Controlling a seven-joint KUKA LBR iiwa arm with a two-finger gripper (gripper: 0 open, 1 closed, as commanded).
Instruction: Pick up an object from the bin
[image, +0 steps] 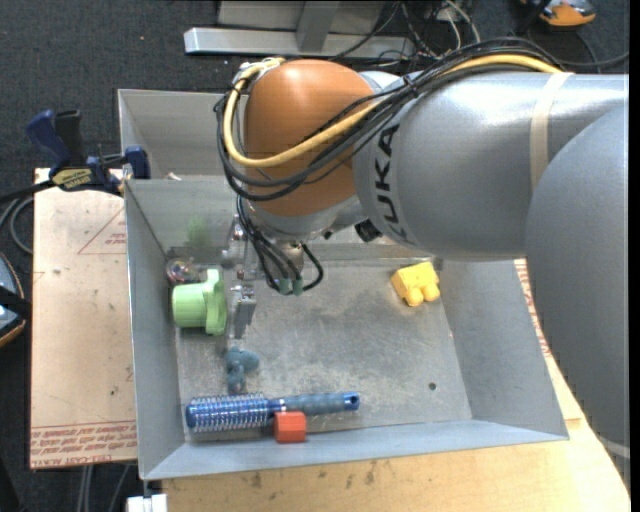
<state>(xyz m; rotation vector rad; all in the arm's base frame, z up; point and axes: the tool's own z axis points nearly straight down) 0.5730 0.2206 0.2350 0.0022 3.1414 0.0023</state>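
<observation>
My gripper hangs below the arm's orange cover, low over the left part of the bin. Right beside it on its left lies a light green cylinder-shaped thing, touching or nearly touching it. Just below the gripper a small grey-blue figure lies on the floor. A small shiny roundish thing sits above the green cylinder, near the left wall.
A blue brush with a long handle lies along the front wall, with a small orange-red block against it. A yellow block lies at the right middle. The arm and its cables cover the back of the bin.
</observation>
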